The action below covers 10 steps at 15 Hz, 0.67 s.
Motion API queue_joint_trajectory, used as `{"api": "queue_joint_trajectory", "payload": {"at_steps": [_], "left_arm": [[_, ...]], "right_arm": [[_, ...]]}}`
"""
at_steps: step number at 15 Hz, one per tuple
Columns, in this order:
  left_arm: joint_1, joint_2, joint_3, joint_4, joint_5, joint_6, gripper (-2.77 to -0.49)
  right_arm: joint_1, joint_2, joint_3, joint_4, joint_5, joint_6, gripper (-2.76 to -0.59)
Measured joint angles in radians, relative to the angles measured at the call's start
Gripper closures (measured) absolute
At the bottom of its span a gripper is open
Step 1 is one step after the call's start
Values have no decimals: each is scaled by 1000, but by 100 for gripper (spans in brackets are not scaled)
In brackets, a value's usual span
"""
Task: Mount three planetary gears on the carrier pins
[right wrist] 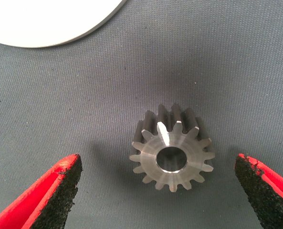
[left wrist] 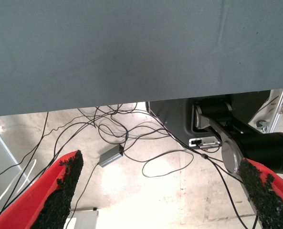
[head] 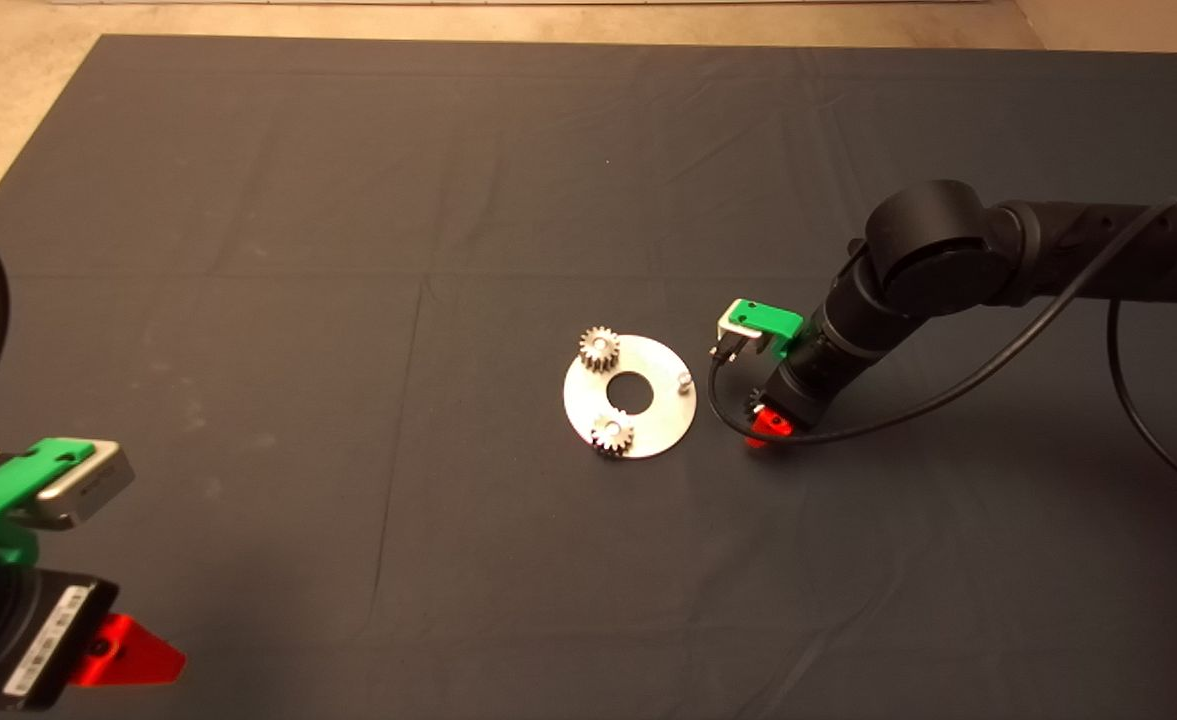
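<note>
We see the right gripper [head: 763, 425] low over the mat [head: 348, 200], just right of the disc [head: 653, 425], its fingers [right wrist: 60, 191] spread wide and grasping nothing. Between them, touching neither pad, the third gear [right wrist: 172, 150] lies flat on the mat, with the disc's edge [right wrist: 50, 24] near it. Two gears already sit on pins: one at the disc's far left [head: 599, 348], one at its near edge [head: 612, 433]. The bare pin [head: 684, 380] stands on the right side, with nothing between it and the gripper. The left gripper [head: 123, 652] waits at the near left, fingers [left wrist: 60, 191] apart and empty; past the mat's edge we see loose cables [left wrist: 131, 138] on the floor. We can read no writing.
</note>
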Motion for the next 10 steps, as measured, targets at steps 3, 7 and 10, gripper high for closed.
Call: {"api": "queue_joint_trajectory", "payload": {"at_steps": [3, 7, 10], "left_arm": [[0, 0, 0, 0, 0, 0, -233], [0, 0, 0, 0, 0, 1, -233], [0, 0, 0, -1, 0, 2, -233]], "right_arm": [[0, 0, 0, 0, 0, 0, -225], [0, -2, -7, -9, 0, 0, -216], [-1, -4, -11, -43, -1, 0, -210]]}}
